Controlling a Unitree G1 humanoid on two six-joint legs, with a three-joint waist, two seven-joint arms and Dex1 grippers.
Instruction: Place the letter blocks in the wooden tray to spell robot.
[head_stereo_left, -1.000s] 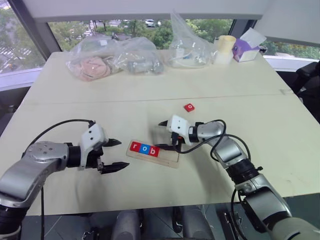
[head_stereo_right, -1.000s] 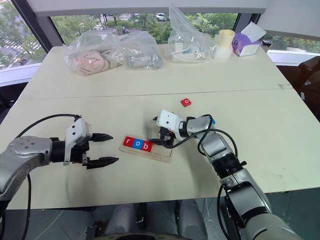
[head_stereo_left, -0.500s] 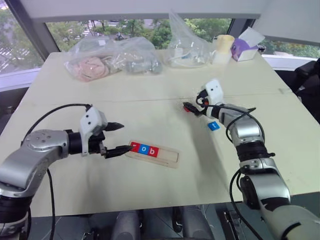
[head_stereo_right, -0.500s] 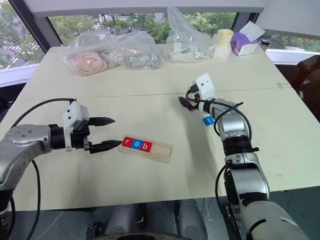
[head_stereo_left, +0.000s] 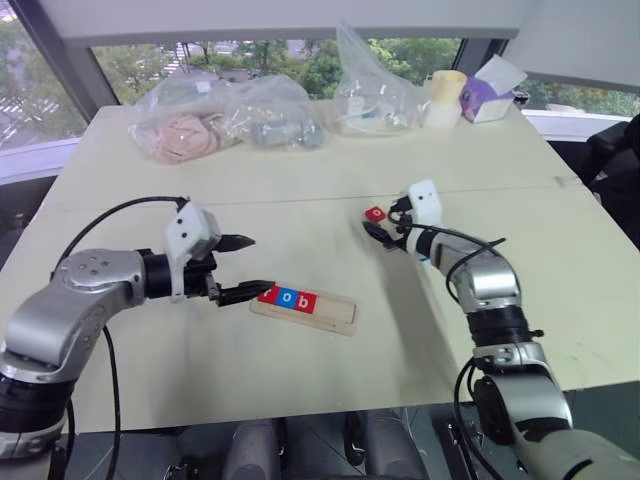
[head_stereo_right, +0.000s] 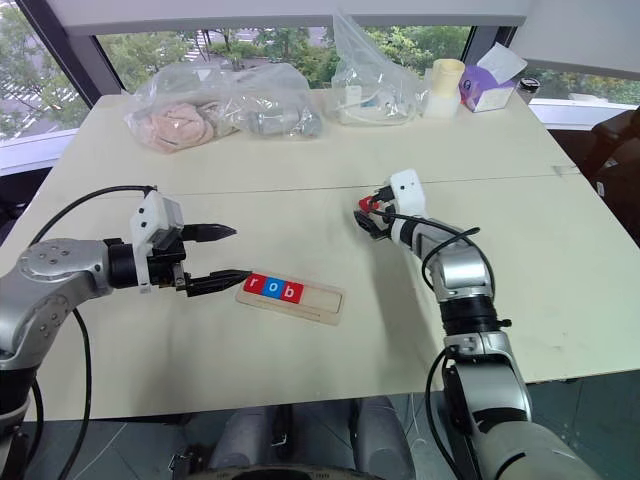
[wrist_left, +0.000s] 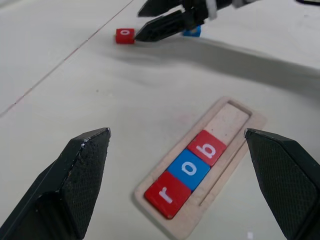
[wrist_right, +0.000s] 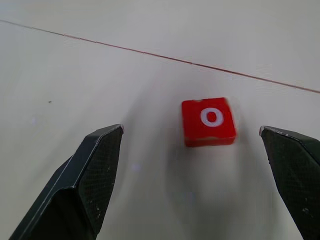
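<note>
Progress check: the long pale-wood grooved tray (head_stereo_left: 303, 306) sits near mid-worktop (head_stereo_left: 300, 180) w/ three flat square tiles seated from its left end, red "r" (wrist_left: 164, 194), blue "o" (wrist_left: 189, 169), red "b" (wrist_left: 208, 148). Right two slots are bare wood, so I'd call it three of five done.

Left to place: the red square "o" tile (wrist_right: 208, 120), lying flat on the worktop at roughly 1 o'clock from the tray, well apart from it. A small blue tile (wrist_left: 192, 32) sits just beyond my right gripper in the left wrist view (letter not readable, prob the "t").

Right gripper (head_stereo_left: 378, 226) is spread wide, empty, lined up on the red "o", which lies between its fingers, not touching yet. Left gripper (head_stereo_left: 248, 266) also released, holding nothing, parked at 9 o'clock of the tray, lower fingertip just beside the tray's left end.

Next, as I judge it: close on the "o", seat it after "b", then fetch the blue one.
</note>
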